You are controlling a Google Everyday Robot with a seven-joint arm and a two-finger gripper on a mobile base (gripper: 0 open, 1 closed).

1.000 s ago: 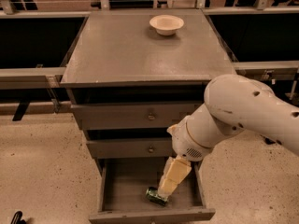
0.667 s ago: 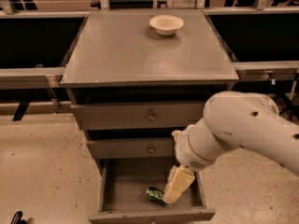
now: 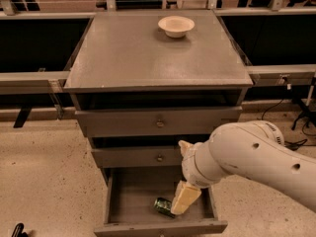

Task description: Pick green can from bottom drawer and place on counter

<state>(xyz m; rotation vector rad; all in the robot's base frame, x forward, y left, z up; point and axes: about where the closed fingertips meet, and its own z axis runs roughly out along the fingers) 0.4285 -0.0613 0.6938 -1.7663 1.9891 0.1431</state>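
Speckled beige floor (image 3: 39, 172) surrounds a grey cabinet, and a small dark object (image 3: 17, 229) lies at 7 o'clock of the frame. A grey rail (image 3: 29, 78) runs off the cabinet at 9 o'clock. Counter (image 3: 123, 58) carries one cream bowl (image 3: 176, 25) near its 12 o'clock edge. Two knobbed drawers (image 3: 158, 122) sit beneath. Bottom drawer (image 3: 123, 201) stands open, with the can (image 3: 162, 206) lying toward its 6 o'clock front. Gripper (image 3: 183, 200) is inside the drawer at the can's 3 o'clock, overlapping its end. Whether the gripper is spread or closed cannot be told. White arm (image 3: 256, 157) enters from 4 o'clock and hides the drawer's right part.
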